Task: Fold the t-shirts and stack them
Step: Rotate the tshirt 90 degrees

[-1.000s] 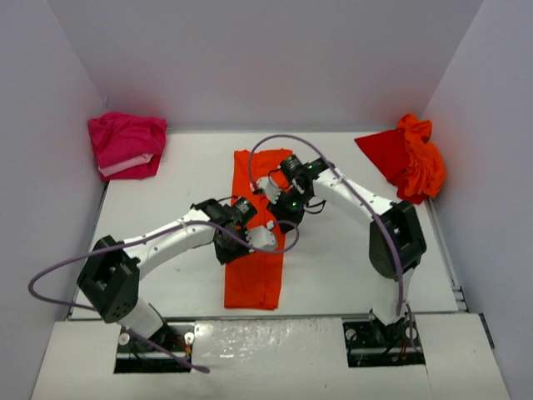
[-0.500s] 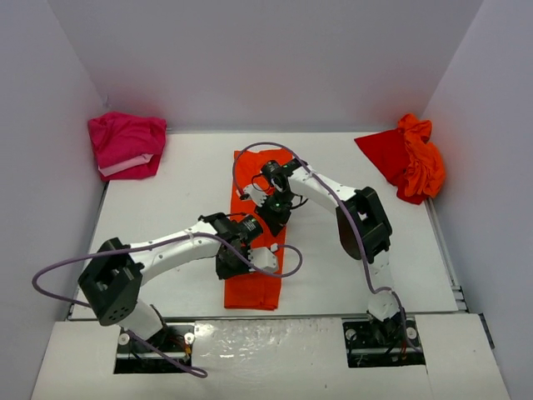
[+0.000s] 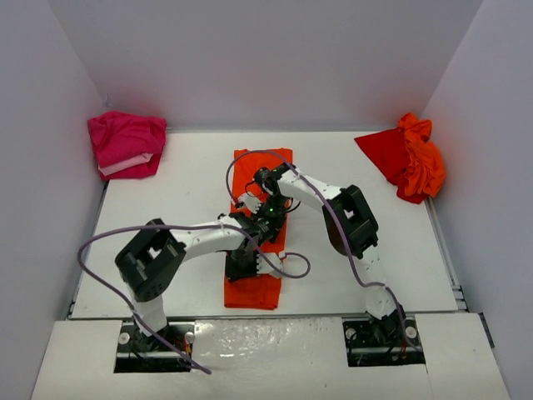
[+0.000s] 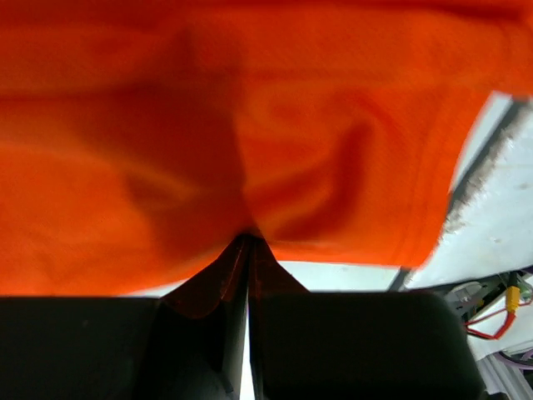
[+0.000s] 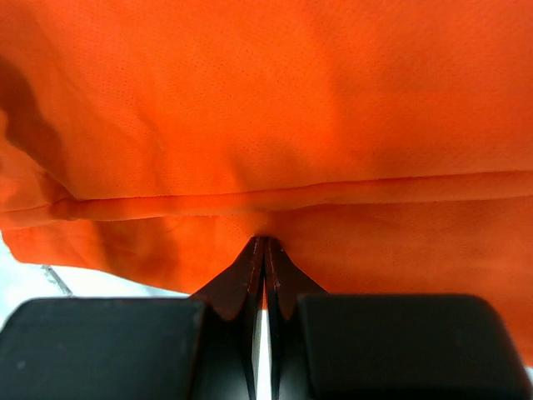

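Observation:
An orange t-shirt (image 3: 265,162), folded into a long narrow strip, lies in the middle of the table. My left gripper (image 3: 246,262) is over its near part, shut on a pinch of the orange fabric (image 4: 333,150). My right gripper (image 3: 266,212) is over the middle of the strip, shut on the fabric by a fold line (image 5: 275,125). A folded pink t-shirt (image 3: 126,143) lies at the back left corner. A crumpled red-orange t-shirt (image 3: 410,158) lies at the back right.
White walls enclose the table on three sides. The table's near edge (image 4: 500,225) with cables shows in the left wrist view. Purple cables loop over both arms above the strip.
My left gripper has moved toward the near end of the strip. My right gripper has swung left onto the strip's middle. The strip's outline has hardly changed.

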Tool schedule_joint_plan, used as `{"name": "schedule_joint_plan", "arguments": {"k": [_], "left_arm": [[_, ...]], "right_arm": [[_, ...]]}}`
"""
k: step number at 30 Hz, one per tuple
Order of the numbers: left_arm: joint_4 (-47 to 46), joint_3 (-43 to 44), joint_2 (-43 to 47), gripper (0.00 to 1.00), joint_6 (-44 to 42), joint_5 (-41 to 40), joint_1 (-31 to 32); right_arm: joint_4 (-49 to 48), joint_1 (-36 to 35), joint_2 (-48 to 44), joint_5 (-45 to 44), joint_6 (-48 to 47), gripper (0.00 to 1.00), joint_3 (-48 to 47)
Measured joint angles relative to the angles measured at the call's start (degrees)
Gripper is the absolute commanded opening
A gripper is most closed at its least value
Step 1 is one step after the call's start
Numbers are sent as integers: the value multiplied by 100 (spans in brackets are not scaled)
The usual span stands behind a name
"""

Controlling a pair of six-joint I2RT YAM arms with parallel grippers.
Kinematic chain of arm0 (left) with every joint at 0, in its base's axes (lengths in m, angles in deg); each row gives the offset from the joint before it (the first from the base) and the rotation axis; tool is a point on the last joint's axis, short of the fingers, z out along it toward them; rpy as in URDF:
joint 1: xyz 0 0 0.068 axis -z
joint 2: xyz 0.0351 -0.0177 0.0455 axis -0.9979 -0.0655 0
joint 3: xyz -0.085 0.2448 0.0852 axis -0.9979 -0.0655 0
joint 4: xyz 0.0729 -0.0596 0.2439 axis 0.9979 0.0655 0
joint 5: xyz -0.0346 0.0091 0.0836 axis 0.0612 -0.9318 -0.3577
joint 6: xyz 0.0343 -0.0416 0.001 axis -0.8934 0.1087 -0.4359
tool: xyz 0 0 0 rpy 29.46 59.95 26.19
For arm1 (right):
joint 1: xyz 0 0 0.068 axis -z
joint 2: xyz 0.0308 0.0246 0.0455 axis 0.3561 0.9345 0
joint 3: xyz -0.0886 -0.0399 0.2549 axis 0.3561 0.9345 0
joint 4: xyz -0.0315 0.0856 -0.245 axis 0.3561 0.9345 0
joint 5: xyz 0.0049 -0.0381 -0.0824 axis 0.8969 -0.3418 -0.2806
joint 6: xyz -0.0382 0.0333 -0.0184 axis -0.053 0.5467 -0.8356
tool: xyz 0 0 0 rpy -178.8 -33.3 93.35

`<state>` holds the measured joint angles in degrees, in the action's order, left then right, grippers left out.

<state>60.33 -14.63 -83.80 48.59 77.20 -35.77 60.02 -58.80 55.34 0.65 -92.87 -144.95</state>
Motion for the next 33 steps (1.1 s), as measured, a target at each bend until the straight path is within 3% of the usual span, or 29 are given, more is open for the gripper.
{"name": "schedule_joint_plan", "arguments": {"k": [22, 28, 31, 33], "left_arm": [[693, 2755, -1920, 0, -127, -158, -1301], [570, 2716, -1874, 0, -157, -259, -1326], [308, 2376, -1620, 0, -189, -306, -1253], [213, 2162, -1475, 0, -198, -311, -1163]], "right_arm": [[90, 542, 1008, -963, 160, 0, -1965], [-68, 657, 1007, -1164, 124, 13, -1991], [-164, 640, 898, -1204, 70, 32, -1815], [-221, 609, 798, -1225, 46, 39, -1671]]}}
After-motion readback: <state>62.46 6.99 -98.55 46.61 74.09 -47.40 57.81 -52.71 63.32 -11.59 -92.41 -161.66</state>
